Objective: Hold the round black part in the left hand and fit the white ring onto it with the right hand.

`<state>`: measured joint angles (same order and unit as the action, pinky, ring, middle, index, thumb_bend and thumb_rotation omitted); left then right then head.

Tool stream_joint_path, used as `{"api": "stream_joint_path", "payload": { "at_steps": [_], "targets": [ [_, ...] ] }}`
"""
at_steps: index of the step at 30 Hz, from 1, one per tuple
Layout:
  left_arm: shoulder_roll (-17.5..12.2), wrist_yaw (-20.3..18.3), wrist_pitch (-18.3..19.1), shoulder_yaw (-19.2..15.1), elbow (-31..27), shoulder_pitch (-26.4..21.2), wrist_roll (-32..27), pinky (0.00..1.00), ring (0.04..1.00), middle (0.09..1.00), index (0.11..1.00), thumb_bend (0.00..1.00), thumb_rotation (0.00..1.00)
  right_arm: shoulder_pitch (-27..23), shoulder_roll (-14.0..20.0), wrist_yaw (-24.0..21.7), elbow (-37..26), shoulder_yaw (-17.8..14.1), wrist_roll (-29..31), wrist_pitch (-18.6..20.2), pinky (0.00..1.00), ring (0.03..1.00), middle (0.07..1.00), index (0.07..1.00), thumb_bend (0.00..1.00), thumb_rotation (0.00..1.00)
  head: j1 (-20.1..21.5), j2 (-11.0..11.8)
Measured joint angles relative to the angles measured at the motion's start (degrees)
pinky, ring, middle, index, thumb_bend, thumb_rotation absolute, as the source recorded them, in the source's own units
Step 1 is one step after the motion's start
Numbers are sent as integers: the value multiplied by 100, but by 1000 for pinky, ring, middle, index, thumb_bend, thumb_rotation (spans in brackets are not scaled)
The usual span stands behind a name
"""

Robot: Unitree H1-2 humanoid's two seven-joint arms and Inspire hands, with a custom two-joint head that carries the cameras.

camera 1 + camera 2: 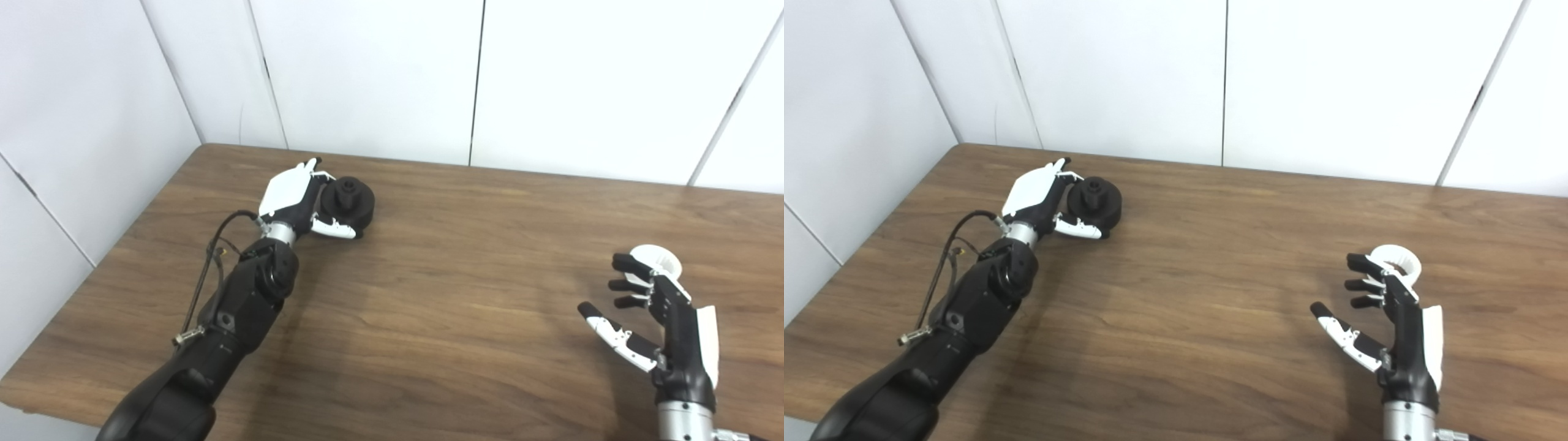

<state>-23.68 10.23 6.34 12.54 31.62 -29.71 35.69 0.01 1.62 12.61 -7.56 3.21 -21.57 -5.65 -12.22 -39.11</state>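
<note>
While the left hand point(294, 199) is open around the knobbed round black part point(349, 199), the splayed, empty right hand point(664, 318) nears the white ring point(661, 260).

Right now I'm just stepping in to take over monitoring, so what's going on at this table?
The robot is setting up to join two parts. Its left hand is at the far left of the wooden table, its fingers open around the round black part, which appears to sit on the tabletop. The right hand is open near the right edge, fingers spread just in front of the white ring, which it has not grasped. The two parts lie far apart, so no fitting has started.
</note>
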Motion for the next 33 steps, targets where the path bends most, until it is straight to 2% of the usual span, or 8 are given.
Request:
{"api": "stream_joint_path", "payload": {
  "at_steps": [5, 9, 18, 23, 29, 33],
  "targets": [
    [-1, -52, -17, 75, -121, 56, 0, 1000, 1000, 1000, 588, 901, 351, 8, 16, -9, -10, 0, 1, -2, 524, 634, 725, 708, 630, 118, -18, 0],
    [27, -153, -46, 156, -457, 236, -1, 1000, 1000, 1000, 593, 916, 323, 7, 28, -28, -10, -4, 6, -2, 526, 635, 726, 710, 632, 119, 0, -9],
    [242, -307, -19, 260, -980, 511, -63, 1000, 1000, 1000, 601, 939, 337, 9, 44, -35, -9, -7, 4, -2, 529, 636, 731, 709, 635, 139, 17, -35],
    [273, -510, -74, 381, -1416, 735, -83, 1000, 1000, 1000, 604, 939, 350, 8, 41, -36, -12, -6, 3, 0, 527, 633, 729, 710, 633, 117, 53, -53],
    [290, -875, -84, 537, -2097, 1091, -75, 1000, 1000, 1000, 601, 947, 354, 8, 38, -54, -14, -4, 2, 7, 523, 636, 731, 711, 634, 145, 149, -88],
    [352, -941, -206, 595, -2355, 1305, -128, 1000, 1000, 1000, 610, 962, 372, 11, 30, -62, -20, 2, -22, 29, 531, 638, 726, 713, 634, 160, 193, -114]
  ]
}}
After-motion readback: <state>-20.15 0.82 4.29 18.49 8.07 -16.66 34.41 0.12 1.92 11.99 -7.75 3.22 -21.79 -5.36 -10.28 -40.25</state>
